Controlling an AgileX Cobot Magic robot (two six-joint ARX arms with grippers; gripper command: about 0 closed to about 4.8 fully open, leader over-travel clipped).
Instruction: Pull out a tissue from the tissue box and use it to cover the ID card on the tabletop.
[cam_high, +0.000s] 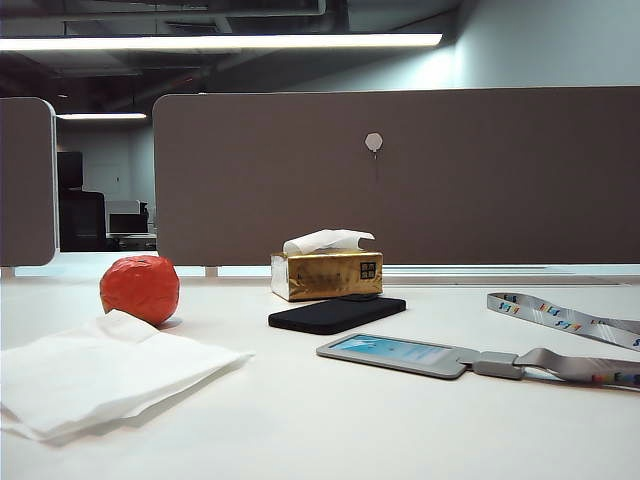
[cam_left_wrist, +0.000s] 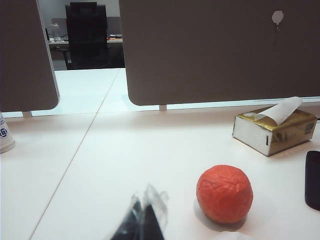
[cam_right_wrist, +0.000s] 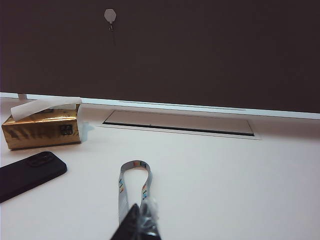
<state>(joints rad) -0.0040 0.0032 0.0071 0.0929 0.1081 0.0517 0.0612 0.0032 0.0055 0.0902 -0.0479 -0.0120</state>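
Glossy gold foil-like tissue box (cam_high: 327, 275), matt black slab (cam_high: 337, 314), crinkled red ball (cam_high: 140, 289), smooth off-white tabletop (cam_high: 330, 410).

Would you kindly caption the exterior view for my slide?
Gold tissue box behind black phone, ID card uncovered, red ball beside napkin.

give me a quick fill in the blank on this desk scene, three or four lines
1. The tissue tuft sticks out of the top of the ____ box.
2. The ID card is clipped to a grey ____.
3. Left of the box sits a crinkled ____ ball.
4. The black slab lies between the box and the ____.

Missing words: gold; lanyard; red; ID card
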